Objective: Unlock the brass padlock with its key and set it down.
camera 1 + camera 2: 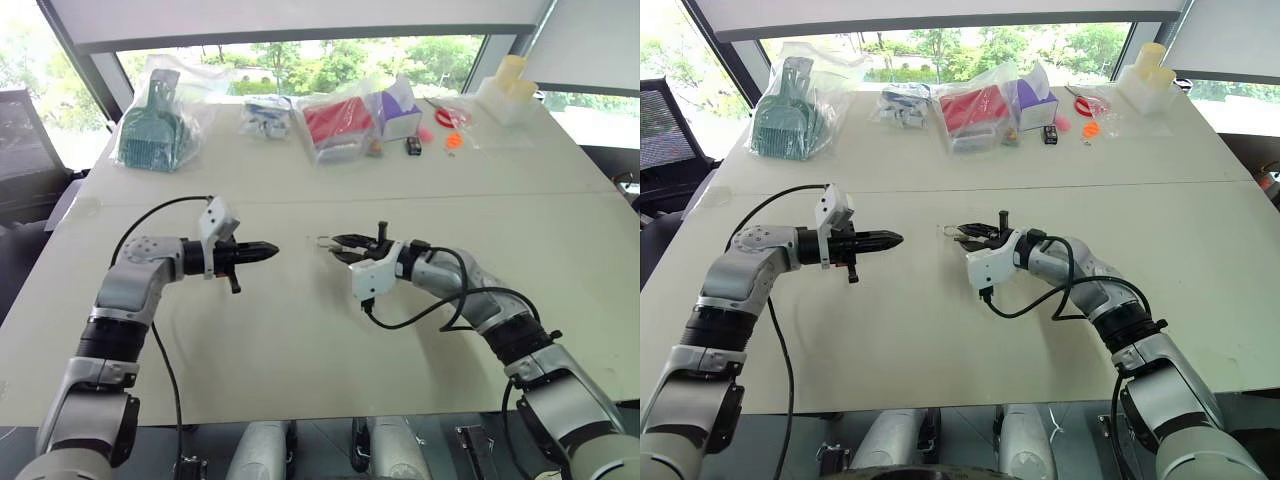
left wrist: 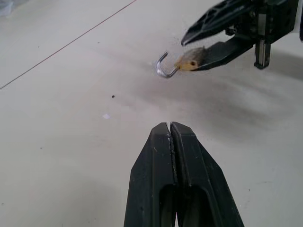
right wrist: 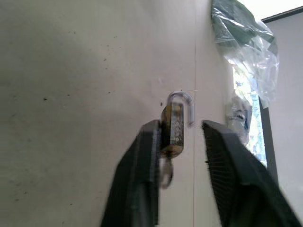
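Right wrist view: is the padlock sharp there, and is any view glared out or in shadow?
Right wrist view: the padlock is soft, slightly smeared, against one finger of the open right gripper; the window strip is blown out white. Left wrist view: the padlock's shackle is crisp, with a soft grey shadow on the table beneath. Left eye view: windows bright, tabletop evenly lit.

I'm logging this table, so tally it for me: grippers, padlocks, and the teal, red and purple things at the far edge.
grippers: 2, the left gripper and the right gripper
brass padlock: 1
teal bagged item: 1
red bagged item: 1
purple box: 1
Total: 6
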Motion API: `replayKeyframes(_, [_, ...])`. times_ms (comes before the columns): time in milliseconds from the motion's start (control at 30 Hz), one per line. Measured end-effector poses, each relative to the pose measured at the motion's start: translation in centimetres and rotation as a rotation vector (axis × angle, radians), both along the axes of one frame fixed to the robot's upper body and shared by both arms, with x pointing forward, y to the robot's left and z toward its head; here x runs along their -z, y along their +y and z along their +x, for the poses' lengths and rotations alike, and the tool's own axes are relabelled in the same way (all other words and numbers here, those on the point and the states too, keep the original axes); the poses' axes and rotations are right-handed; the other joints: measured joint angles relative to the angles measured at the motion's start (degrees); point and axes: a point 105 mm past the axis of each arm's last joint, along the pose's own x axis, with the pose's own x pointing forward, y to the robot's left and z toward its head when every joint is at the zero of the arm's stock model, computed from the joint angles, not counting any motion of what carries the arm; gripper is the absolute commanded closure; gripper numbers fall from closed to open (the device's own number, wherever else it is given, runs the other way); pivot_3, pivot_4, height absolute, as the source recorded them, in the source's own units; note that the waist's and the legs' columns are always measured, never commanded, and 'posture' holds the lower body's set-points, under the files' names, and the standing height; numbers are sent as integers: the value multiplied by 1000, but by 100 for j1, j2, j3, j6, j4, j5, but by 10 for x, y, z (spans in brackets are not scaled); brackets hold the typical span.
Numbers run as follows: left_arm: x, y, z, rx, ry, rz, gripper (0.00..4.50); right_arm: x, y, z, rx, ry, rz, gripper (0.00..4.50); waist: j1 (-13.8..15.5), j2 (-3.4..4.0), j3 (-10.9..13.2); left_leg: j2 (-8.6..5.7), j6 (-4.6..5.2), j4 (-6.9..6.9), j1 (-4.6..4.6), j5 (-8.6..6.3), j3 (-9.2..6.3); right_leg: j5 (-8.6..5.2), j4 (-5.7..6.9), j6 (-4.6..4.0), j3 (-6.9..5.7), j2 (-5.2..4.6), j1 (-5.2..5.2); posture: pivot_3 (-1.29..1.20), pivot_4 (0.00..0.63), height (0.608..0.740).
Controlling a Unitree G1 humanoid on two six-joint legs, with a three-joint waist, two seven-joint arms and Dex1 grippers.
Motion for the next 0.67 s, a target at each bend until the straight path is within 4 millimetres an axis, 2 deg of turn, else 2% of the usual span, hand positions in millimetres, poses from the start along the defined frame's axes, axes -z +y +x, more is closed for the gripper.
replayKeyframes(33, [2, 0, -1, -4, 2, 2, 4500, 2, -2, -1, 0, 9, -13, 1058, 4, 0, 0, 0, 0, 0, 0, 0, 0, 0, 0, 0, 0, 0, 0, 0, 150, 740])
replayKeyframes(100, [3, 0, -3, -3, 0, 4, 4500, 5, -6, -2, 2, 37, -30, 103, 16, 0, 0, 0, 0, 0, 0, 0, 0, 0, 0, 0, 0, -1, 0, 0, 150, 740])
replayKeyframes(200, [0, -1, -4, 1, -12, 10, 4500, 3, -10, -10, -15, 74, -49, 41, 28, 0, 0, 0, 0, 0, 0, 0, 0, 0, 0, 0, 0, -2, 0, 0, 150, 740])
replayKeyframes(333, [-3, 2, -8, 2, -16, 30, 4500, 2, -25, -20, 23, 165, -50, 41, 37, 0, 0, 0, 0, 0, 0, 0, 0, 0, -1, 0, 0, -2, 0, 0, 150, 740])
replayKeyframes(400, [-4, 2, -9, 5, -16, 32, 4500, -6, -32, -19, 77, 217, 8, 41, 38, 0, 0, 1, 0, 0, 1, 0, 0, 0, 0, 0, 0, -2, 1, 0, 150, 740])
replayKeyframes(533, [-5, -1, -15, 18, -4, 22, 4500, -28, -50, -21, 209, 418, 246, 41, 54, -1, 0, 3, 0, 1, 0, 0, -2, 1, -1, 0, 0, -2, 1, 0, 150, 740])
replayKeyframes(667, [-8, 3, -16, 7, -15, 31, 4500, -31, -59, -32, 265, 598, 331, 41, 55, 0, 0, 2, 1, 1, 1, -1, -1, 1, -2, -1, -1, -3, 1, 0, 150, 740])
